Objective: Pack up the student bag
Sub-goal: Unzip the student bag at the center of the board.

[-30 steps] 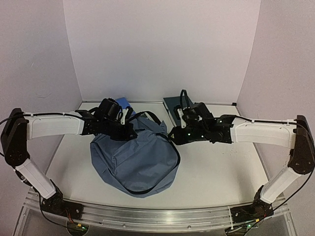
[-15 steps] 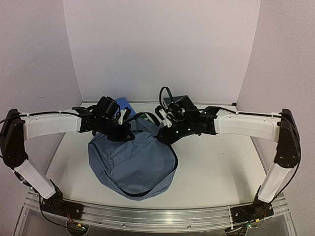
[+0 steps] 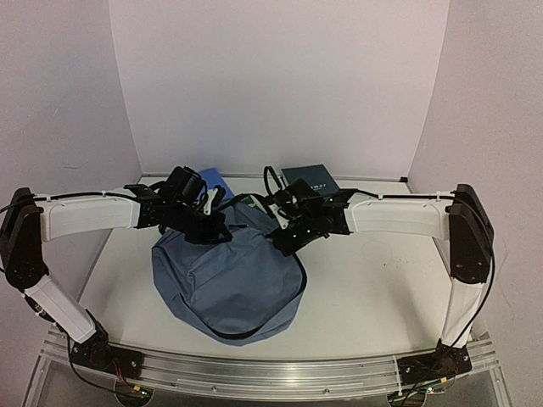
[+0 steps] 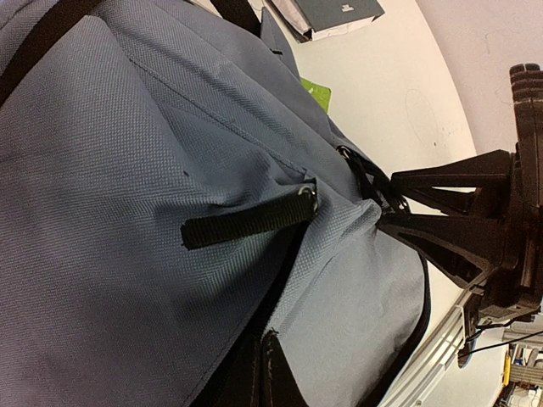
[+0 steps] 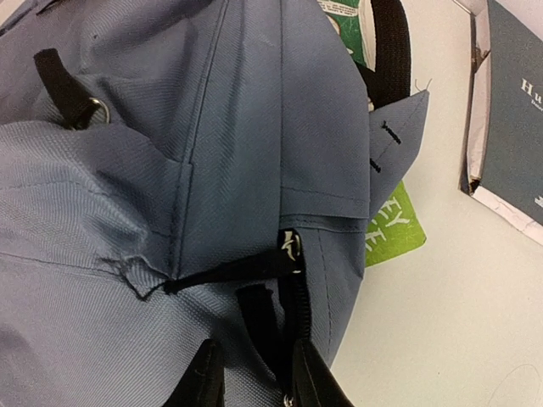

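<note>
Opening is the step in hand, I judge, because nothing can go inside while the zipper (image 5: 297, 314) looks shut. The student bag (image 3: 229, 280) lies flat in the middle of the table (image 3: 382, 280), with its far end directly under both pairs of jaws. The left gripper (image 4: 263, 377) has its jaws pressed together on a fold of the bag fabric, so I read it as holding the bag. The right gripper (image 5: 254, 377) has its jaws a little apart, with a black pull strap (image 5: 254, 318) and the zipper line between them; they are not clamped on anything that I can see. The next move, I think, calls for closing the right jaws on that strap and pulling along the zipper while the left side resists. The long axis of the bag runs from the jaws toward the arm bases: its top with the straps is at the jaws, and its rounded bottom points to the near edge. A dark book (image 3: 310, 180) lies just beyond the right jaws.
</note>
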`<state>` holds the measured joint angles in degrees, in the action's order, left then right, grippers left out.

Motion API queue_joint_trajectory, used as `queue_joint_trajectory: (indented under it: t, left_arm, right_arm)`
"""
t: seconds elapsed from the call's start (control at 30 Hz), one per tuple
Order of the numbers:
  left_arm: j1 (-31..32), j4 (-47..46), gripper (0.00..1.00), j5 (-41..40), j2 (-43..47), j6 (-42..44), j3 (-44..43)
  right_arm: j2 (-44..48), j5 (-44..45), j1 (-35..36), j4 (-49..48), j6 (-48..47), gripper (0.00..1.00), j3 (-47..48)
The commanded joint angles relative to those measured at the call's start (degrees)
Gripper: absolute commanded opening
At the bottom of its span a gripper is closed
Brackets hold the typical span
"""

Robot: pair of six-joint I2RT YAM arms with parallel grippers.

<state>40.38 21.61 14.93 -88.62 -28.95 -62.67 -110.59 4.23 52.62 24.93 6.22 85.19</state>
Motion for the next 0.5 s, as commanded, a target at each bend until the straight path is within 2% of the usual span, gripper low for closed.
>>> queue_joint_trajectory:
  t: [0.0,0.2,0.27,0.37,0.47]
  left_arm:
    - [-0.7,0.6,0.00,-0.8,1.9,0.4,-2.4]
    - [-0.9,0.1,0.00,-1.3,2.4,0.4,-1.9]
    - [-0.9,0.0,0.00,-1.4,2.6,0.4,-1.9]
    - [-1.1,0.3,0.00,-1.9,2.6,0.2,-1.9]
    - [-1.6,0.9,0.00,-3.1,2.4,-0.5,-2.1]
  right_arm:
    - [-0.2,3.5,0.1,1.1,0.4,0.29,1.8]
    - [-0.8,1.5,-0.8,1.3,0.7,0.28,1.3]
    - [-1.1,0.8,-0.8,1.3,0.7,0.22,1.4]
    - [-0.6,1.4,-0.8,1.3,1.0,0.07,1.4]
    - [0.9,2.0,-0.8,1.3,1.5,0.00,1.0]
